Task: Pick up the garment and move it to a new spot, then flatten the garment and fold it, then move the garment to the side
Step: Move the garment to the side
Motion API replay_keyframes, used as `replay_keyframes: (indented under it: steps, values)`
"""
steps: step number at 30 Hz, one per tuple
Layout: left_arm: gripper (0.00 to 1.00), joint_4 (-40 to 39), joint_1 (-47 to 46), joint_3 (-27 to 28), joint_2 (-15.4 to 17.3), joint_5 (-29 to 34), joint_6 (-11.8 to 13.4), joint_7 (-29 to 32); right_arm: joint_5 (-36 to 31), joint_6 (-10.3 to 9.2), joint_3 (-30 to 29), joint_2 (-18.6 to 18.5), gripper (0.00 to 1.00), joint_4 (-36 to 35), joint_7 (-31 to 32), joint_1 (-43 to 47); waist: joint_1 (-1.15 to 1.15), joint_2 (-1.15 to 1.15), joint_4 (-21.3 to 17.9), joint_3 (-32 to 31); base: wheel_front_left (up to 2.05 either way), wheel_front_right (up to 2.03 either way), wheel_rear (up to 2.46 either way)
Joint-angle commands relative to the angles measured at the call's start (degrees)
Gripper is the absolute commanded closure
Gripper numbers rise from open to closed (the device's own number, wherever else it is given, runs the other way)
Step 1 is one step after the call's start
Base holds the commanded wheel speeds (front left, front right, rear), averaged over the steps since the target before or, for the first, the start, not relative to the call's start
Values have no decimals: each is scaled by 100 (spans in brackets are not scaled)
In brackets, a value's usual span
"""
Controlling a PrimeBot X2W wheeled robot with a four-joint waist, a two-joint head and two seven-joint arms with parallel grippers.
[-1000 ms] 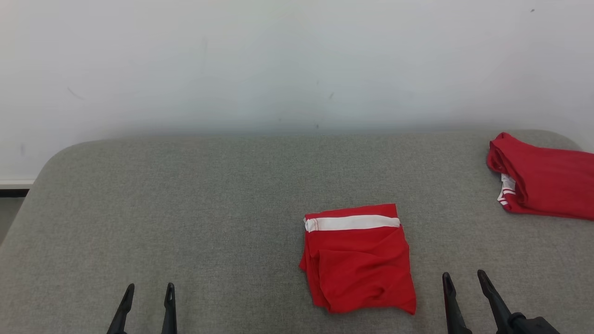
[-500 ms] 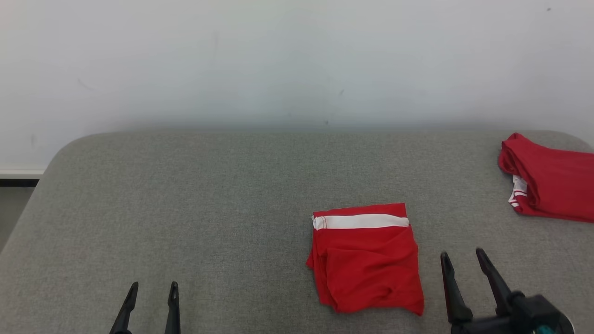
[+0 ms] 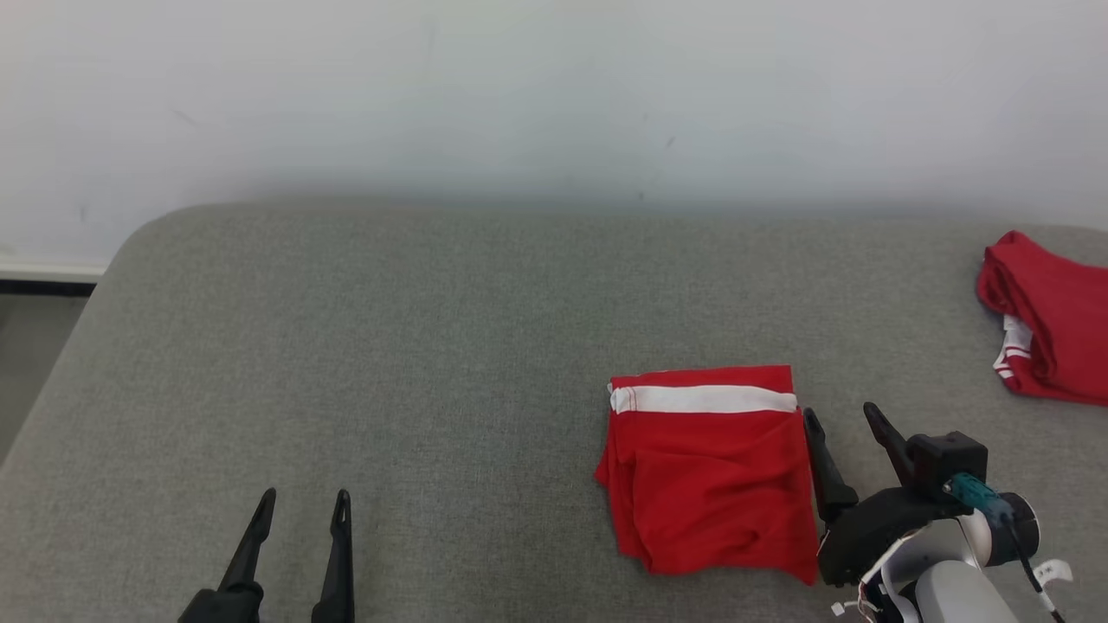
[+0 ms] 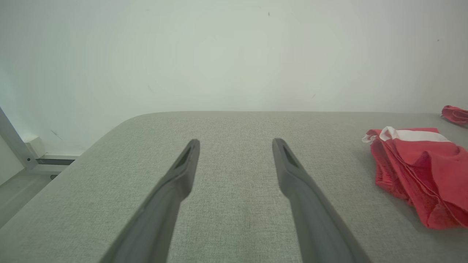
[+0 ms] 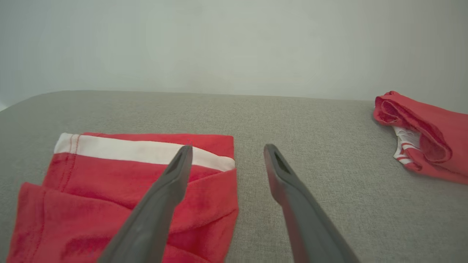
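Note:
A folded red garment [image 3: 710, 472] with a white band across its far edge lies on the grey padded table [image 3: 433, 346]; it also lies at the right in the left wrist view [image 4: 420, 175]. My right gripper [image 3: 841, 414] stands open at the garment's right edge, its left finger along that edge. In the right wrist view the garment [image 5: 120, 190] lies under the left finger, and the right finger is over bare table; nothing is between them [image 5: 226, 149]. My left gripper [image 3: 305, 497] is open near the front left, well apart from the garment, over bare table [image 4: 236, 140].
A second red garment [image 3: 1052, 316] with white trim lies bunched at the table's far right edge, also in the right wrist view [image 5: 420, 137]. A pale wall [image 3: 554, 95] runs behind the table. The table's rounded left corner [image 3: 138, 242] drops to the floor.
The head camera has shifted, moving the scene right and up in view. My right gripper has advanced forward and left to the garment's right edge. The garment has not moved.

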State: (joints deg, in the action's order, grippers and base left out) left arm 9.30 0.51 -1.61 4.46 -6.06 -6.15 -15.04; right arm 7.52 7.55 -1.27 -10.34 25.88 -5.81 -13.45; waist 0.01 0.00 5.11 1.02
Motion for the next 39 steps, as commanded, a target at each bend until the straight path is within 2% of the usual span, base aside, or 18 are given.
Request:
replay_keyframes:
  steps: [1,9,10,13,20,22,31,39]
  values:
    - [0,13,-88,-17,-20,-4,-27,-17,-36,-18,15,-23,0,194,-17,-147,-1,0,110,165,0,0,0]
    - [0,60,-305,-53,-28,-17,-36,-17,-170,-18,9,25,0,1609,-180,-786,-1,0,222,440,0,0,0]
    - [0,60,-305,-53,-28,-17,-36,-17,-170,-18,9,25,0,1609,-180,-786,-1,0,222,440,0,0,0]
    - [0,104,-376,-80,-20,-11,-53,-17,-244,-18,74,80,0,2274,-272,-950,-1,0,283,454,0,0,0]
    - [0,106,-339,-52,-39,-20,-51,-17,-117,-17,189,226,1,2927,-433,-819,-1,0,310,362,0,0,0]
    - [0,90,-296,-25,-43,-34,-36,-17,-13,-7,316,294,100,3044,-452,-799,-1,0,277,354,0,0,0]
    - [0,-7,-477,-22,-46,-22,-53,-17,263,-19,818,28,100,2923,-641,-1707,-1,0,57,707,0,0,0]
    - [0,-152,-816,-101,4,21,-91,-17,450,-19,1541,-676,100,2764,-453,-2841,-1,0,-254,1494,0,0,0]
